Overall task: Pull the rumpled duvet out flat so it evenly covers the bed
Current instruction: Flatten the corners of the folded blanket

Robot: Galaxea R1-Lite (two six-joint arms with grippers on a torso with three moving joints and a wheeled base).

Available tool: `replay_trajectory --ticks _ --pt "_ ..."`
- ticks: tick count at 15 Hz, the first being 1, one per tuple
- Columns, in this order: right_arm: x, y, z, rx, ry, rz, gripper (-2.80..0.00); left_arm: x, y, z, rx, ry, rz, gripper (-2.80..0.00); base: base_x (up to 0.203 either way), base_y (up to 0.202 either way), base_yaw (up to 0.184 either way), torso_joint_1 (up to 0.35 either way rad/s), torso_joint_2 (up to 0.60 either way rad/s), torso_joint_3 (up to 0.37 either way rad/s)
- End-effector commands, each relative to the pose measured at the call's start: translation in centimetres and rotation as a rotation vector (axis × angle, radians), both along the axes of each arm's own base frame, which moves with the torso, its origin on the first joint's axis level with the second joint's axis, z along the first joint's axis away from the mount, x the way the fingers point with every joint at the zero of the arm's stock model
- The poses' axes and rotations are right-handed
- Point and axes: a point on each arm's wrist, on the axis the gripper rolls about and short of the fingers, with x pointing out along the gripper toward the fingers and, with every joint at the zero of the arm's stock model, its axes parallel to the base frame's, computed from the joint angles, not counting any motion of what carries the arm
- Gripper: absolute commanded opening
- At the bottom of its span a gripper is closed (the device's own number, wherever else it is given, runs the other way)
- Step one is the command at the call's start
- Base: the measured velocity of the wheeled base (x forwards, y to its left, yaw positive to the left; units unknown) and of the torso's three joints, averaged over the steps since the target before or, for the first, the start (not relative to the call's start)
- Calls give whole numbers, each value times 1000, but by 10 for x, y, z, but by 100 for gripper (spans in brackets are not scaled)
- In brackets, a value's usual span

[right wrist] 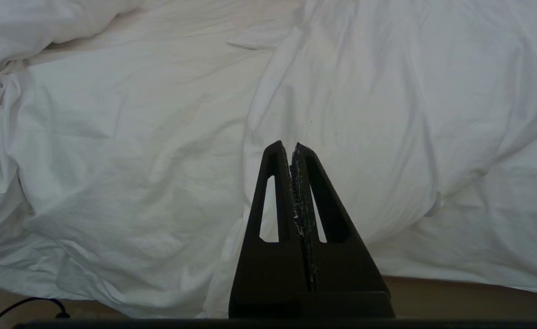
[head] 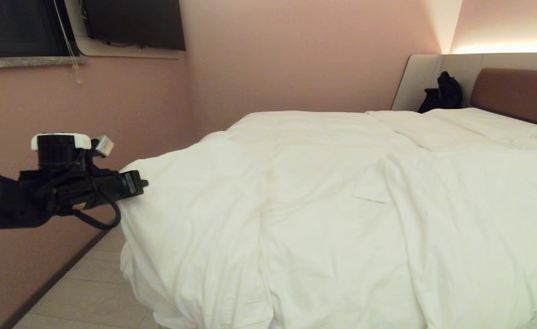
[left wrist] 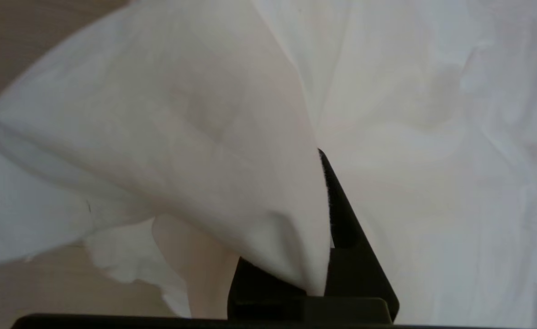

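The white duvet (head: 323, 201) lies puffy and creased over the bed, whose brown headboard (head: 515, 91) shows at the far right. The duvet's near-left corner hangs toward the floor. My left gripper (head: 137, 183) reaches in from the left at that corner. In the left wrist view the left gripper (left wrist: 316, 192) is shut on a fold of the duvet (left wrist: 195, 137); one black finger (left wrist: 346, 219) shows and cloth hides the other. My right gripper (right wrist: 289, 146) is shut on nothing, hanging over the duvet (right wrist: 127, 151) near its edge; it is outside the head view.
A pink wall (head: 31, 114) with a skirting board runs close along the left of the bed, leaving a narrow strip of pale floor (head: 90, 292). A black bag (head: 442, 93) sits by the headboard. A dark window (head: 17, 27) and screen (head: 136, 23) hang high on the left.
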Motion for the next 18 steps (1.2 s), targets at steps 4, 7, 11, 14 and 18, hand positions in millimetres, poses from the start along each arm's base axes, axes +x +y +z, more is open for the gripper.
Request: replay_trajectory --ticks 4,7,11,14,18 --pt "0 0 0 0 1 0 -280 -62 6 4 98 -58 134 -280 0 0 0 0 0 0" --pt "0 0 0 0 1 2 -280 -92 4 12 115 -93 169 -280 0 0 0 0 0 0" --pt "0 0 0 0 1 0 -280 -141 7 19 186 -123 353 -280 0 0 0 0 0 0" --pt "0 0 0 0 1 0 -280 -165 17 22 235 -139 469 -280 0 0 0 0 0 0" --pt "0 0 0 0 2 0 -280 -190 20 5 333 -65 558 -280 0 0 0 0 0 0"
